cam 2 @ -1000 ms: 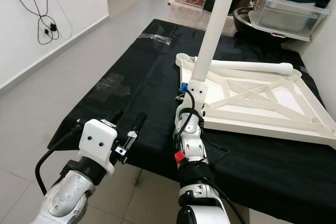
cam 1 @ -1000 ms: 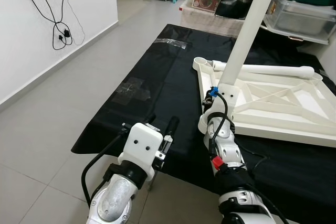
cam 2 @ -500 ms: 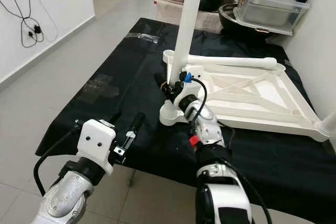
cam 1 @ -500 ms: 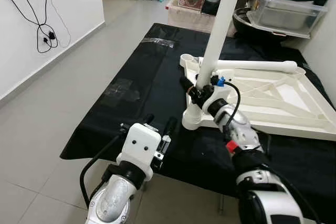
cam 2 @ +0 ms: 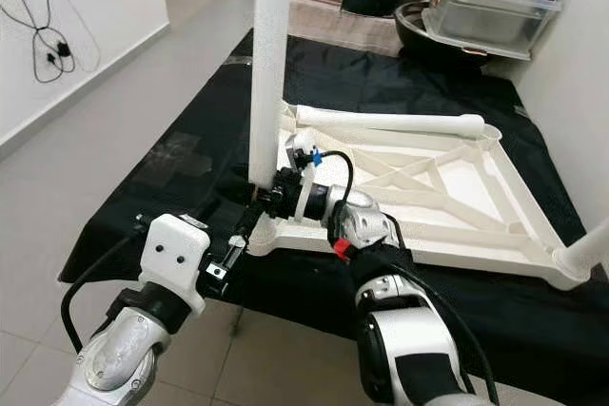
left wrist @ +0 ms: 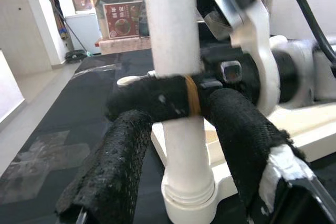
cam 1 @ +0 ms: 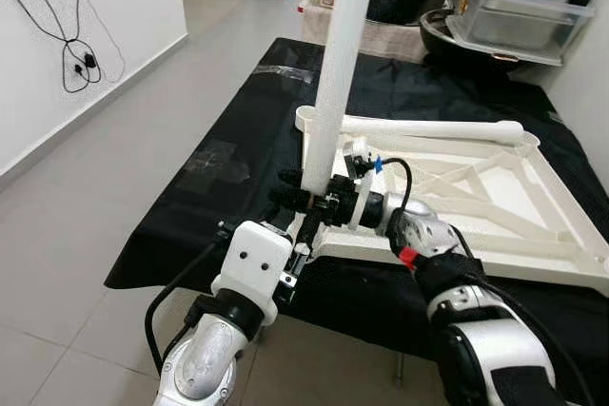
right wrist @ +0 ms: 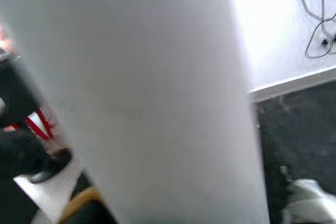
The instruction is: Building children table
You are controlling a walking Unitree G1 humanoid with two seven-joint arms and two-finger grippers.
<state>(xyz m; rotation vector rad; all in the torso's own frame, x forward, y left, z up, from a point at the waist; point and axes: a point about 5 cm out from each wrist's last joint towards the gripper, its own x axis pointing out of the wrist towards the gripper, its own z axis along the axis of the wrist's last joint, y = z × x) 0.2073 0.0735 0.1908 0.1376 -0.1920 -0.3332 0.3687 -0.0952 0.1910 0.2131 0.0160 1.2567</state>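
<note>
The right end effector (cam 1: 303, 201) is clamped on the upright white leg (cam 1: 338, 64), seated in the near-left corner socket of the upturned tabletop frame (cam 1: 495, 225) on the black surface (cam 1: 238, 149). The left end effector (cam 1: 290, 235) hovers just beside, fingers apart and apparently empty. If the leg tilts, it may jam or pop out.

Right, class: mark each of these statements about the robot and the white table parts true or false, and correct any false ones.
1. The right gripper is clamped around the upright white leg. True.
2. The table frame lies on a red cloth. False: the cloth is black.
3. The left gripper holds the upright leg. False: it hovers open beside it.
4. A second white leg lies flat across the frame. True.
</note>
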